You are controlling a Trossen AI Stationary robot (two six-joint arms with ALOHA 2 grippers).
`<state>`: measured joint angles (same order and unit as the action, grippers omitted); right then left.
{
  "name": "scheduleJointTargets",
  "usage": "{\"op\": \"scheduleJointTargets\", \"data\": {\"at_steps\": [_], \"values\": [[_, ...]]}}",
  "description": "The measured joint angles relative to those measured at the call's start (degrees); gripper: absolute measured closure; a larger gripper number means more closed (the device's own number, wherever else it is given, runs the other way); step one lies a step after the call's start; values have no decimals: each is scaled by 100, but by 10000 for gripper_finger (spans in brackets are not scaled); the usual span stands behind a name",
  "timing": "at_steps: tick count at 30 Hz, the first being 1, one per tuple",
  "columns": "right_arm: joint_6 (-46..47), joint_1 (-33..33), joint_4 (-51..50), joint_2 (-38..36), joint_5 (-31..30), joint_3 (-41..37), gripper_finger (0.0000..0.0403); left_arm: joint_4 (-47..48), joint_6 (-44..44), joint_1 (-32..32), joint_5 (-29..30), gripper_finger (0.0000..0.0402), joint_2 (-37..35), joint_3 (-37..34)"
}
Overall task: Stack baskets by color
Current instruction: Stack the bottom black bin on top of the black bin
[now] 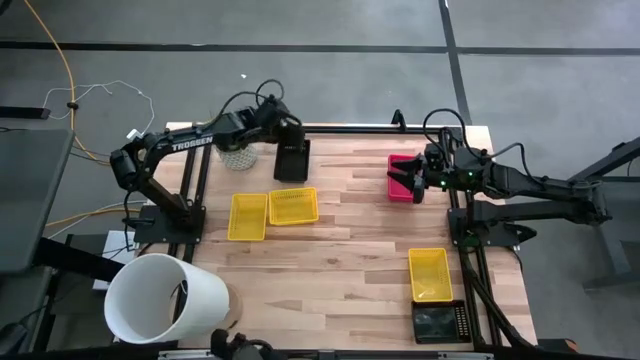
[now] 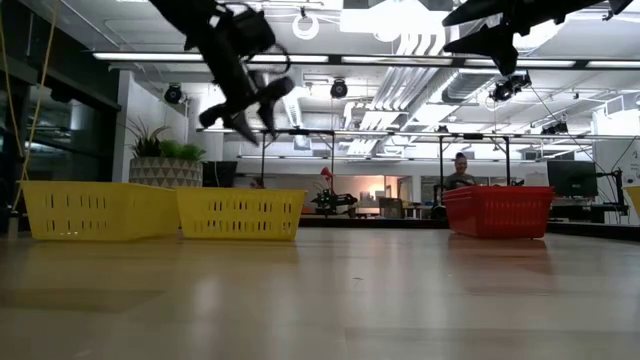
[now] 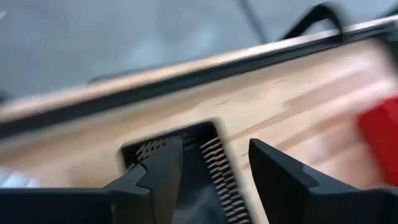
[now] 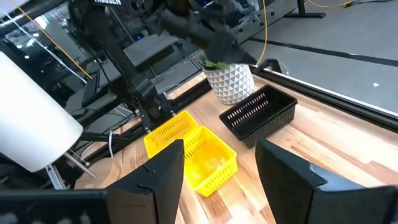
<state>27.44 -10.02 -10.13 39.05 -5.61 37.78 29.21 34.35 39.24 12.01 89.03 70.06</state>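
Left gripper (image 1: 290, 135) hung with fingers parted, grasping nothing, over black basket (image 1: 292, 160) near far edge, beside potted plant (image 1: 238, 155). Right gripper (image 1: 414, 181) gaped at pink-red basket (image 1: 403, 177), far right, grasp unclear.

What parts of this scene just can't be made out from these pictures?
- Black basket at the table's near right corner: too dark in the high view to see its contents.
- Black basket under the left pincer: blurred in the left wrist view.
- Person behind the red basket: too small in the low view.
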Motion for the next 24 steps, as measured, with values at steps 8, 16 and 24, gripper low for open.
{"op": "scheduleJointTargets", "data": {"at_steps": [8,16,24], "values": [[-72,0,590,-2,2,0,218,-939,-1282,-424,-1256,225,-598,768],[-89,-2,826,-2,7,0,218,-1065,-1861,-1753,-1109,238,-2042,596],[-340,0,826,-2,13,0,218,-2691,-1970,-3305,164,241,-3677,-1344]]}}
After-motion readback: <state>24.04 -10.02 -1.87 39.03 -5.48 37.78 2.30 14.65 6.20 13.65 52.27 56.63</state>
